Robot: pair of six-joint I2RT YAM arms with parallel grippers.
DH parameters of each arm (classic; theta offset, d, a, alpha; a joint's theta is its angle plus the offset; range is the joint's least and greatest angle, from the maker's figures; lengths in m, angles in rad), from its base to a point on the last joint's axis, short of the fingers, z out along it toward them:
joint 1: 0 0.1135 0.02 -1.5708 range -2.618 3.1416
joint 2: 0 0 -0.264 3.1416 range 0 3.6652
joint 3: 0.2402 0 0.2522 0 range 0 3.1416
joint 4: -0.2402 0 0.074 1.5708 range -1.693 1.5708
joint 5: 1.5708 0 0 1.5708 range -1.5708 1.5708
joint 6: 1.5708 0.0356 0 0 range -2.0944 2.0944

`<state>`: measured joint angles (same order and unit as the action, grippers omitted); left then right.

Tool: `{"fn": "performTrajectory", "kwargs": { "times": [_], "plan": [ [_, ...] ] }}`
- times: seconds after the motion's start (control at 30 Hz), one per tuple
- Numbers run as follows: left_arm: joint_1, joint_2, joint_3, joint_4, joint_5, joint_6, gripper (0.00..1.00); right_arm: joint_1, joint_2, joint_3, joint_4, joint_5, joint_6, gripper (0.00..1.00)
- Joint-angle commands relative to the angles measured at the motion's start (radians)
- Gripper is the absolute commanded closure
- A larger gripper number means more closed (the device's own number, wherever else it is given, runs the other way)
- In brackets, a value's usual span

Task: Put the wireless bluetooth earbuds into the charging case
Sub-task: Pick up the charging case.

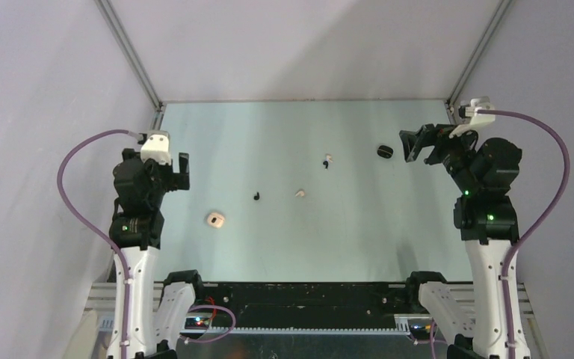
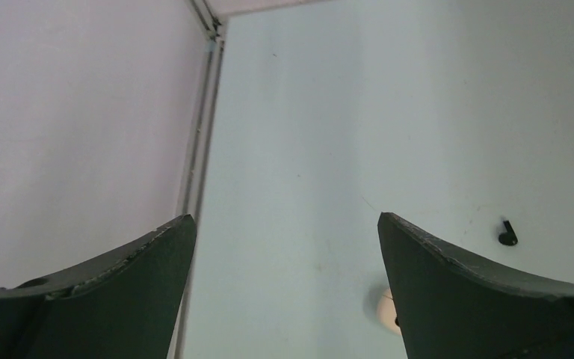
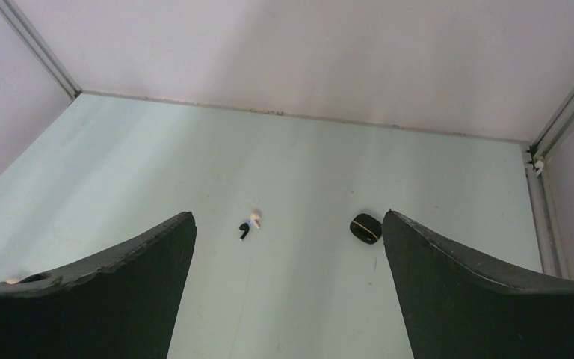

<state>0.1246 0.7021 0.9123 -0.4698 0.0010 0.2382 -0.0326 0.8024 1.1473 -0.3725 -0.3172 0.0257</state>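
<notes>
Though tiny, black earbud: stem far-pointing (roughly)

A pale mint-green table is boxed on its left, far and right sides by plain lilac-grey walls. Grey metal rails rise from the table's two far corners, and soft, even light falls over its top.

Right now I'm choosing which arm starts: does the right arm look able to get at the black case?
Probably yes. The right arm's fingers stand open and empty. In the wrist view the black case lies just ahead in the gap between them, with only bare table before it. Nothing covers it.
</notes>
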Motion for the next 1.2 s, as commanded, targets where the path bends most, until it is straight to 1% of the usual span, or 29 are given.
{"fn": "performTrajectory", "kwargs": {
  "times": [0.0,0.13,0.17,0.27,0.33,0.37,0.47,0.57,0.6,0.63,0.7,0.77,0.87,0.93,0.97,1.1,1.17],
  "plan": [
    [0.005,-0.006,0.004,0.023,0.114,0.018,0.01,0.062,0.083,-0.005,0.099,0.09,-0.016,0.0],
    [0.005,-0.021,-0.015,0.019,0.186,0.019,0.01,0.161,0.221,0.022,0.101,0.238,-0.076,0.0],
    [0.005,-0.022,-0.02,0.025,0.191,0.017,0.01,0.168,0.276,0.036,0.099,0.255,-0.079,0.0],
    [0.005,-0.024,-0.035,0.035,0.221,0.013,0.01,0.183,0.397,0.087,0.065,0.306,-0.065,0.04],
    [0.005,-0.027,-0.041,0.04,0.226,0.012,0.01,0.182,0.542,0.174,0.023,0.353,-0.051,0.07],
    [0.005,-0.029,-0.046,0.043,0.227,0.013,0.01,0.179,0.579,0.2,-0.009,0.378,-0.049,0.07],
    [0.005,-0.036,-0.056,0.053,0.229,0.015,0.01,0.167,0.777,0.345,-0.092,0.394,-0.058,0.11],
    [0.004,-0.037,-0.061,0.055,0.24,0.014,0.01,0.15,0.945,0.493,-0.235,0.406,-0.065,0.17],
    [0.003,-0.036,-0.061,0.057,0.243,0.013,0.01,0.147,1.03,0.563,-0.265,0.414,-0.06,0.19],
    [0.005,-0.036,-0.063,0.058,0.249,0.012,0.01,0.139,1.067,0.598,-0.32,0.427,-0.056,0.2],
    [0.005,-0.032,-0.066,0.059,0.256,0.012,0.01,0.124,1.196,0.7,-0.379,0.433,-0.036,0.22],
    [0.004,-0.028,-0.068,0.06,0.258,0.013,0.01,0.11,1.26,0.745,-0.422,0.41,-0.005,0.23],
    [0.004,-0.024,-0.07,0.063,0.252,0.014,0.01,0.099,1.296,0.749,-0.446,0.387,0.035,0.2],
    [0.005,-0.022,-0.072,0.066,0.25,0.015,0.01,0.09,1.304,0.741,-0.453,0.366,0.06,0.17],
    [0.004,-0.019,-0.072,0.067,0.251,0.015,0.01,0.087,1.308,0.737,-0.455,0.356,0.068,0.13],
    [0.005,-0.012,-0.073,0.068,0.241,0.016,0.01,0.061,1.324,0.714,-0.456,0.272,0.117,0.04],
    [0.004,-0.016,-0.073,0.068,0.237,0.016,0.01,0.048,1.342,0.71,-0.452,0.238,0.137,0.02]
  ]
}}
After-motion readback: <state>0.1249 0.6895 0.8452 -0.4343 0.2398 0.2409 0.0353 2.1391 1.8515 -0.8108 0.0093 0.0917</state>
